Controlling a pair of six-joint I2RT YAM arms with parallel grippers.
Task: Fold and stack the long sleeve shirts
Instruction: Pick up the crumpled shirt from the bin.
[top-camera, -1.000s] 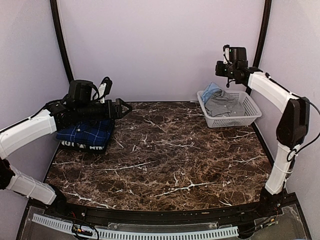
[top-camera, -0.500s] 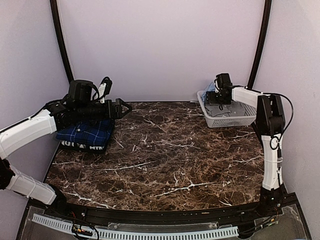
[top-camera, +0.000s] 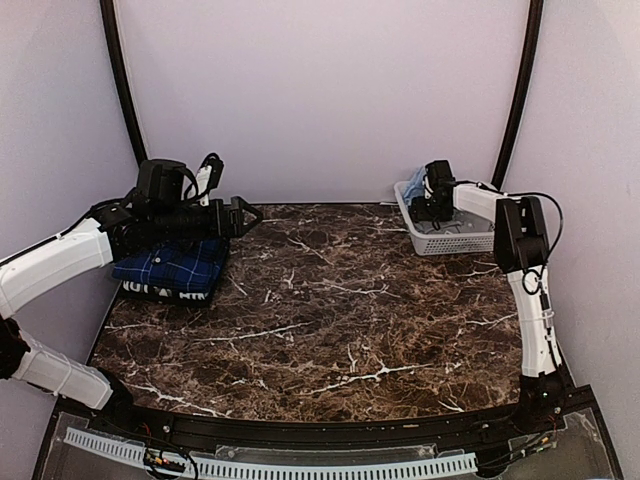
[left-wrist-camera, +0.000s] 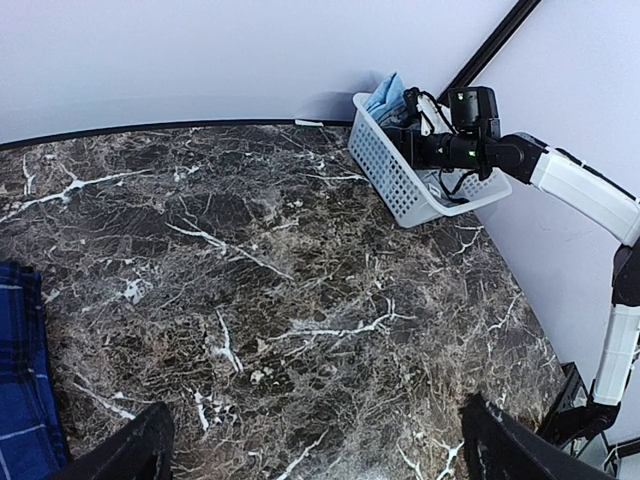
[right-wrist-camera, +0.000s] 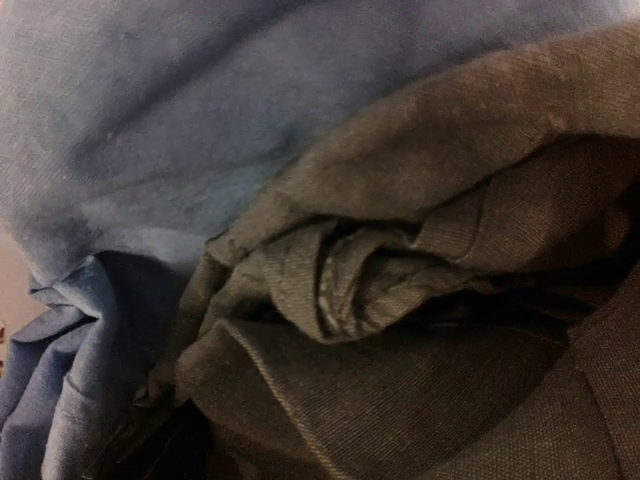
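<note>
Left gripper (top-camera: 255, 215) gapes empty beside the folded navy plaid shirt (top-camera: 170, 270) at 10 o'clock. Right gripper (top-camera: 430, 208) sits in the 1 o'clock basket (top-camera: 455, 243), against grey shirt (right-wrist-camera: 420, 300) and light blue shirt (right-wrist-camera: 200, 120) (grip: cannot tell).

Tips of right hand (top-camera: 428, 207) unseen in basket (top-camera: 455, 243)

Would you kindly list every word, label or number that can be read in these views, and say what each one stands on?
White block letters on the dark band along the near edge of the folded navy blue plaid cloth shirt: too small and blurred to read.
No text shows on the white plastic lattice basket or on the brown marbled table.
</note>
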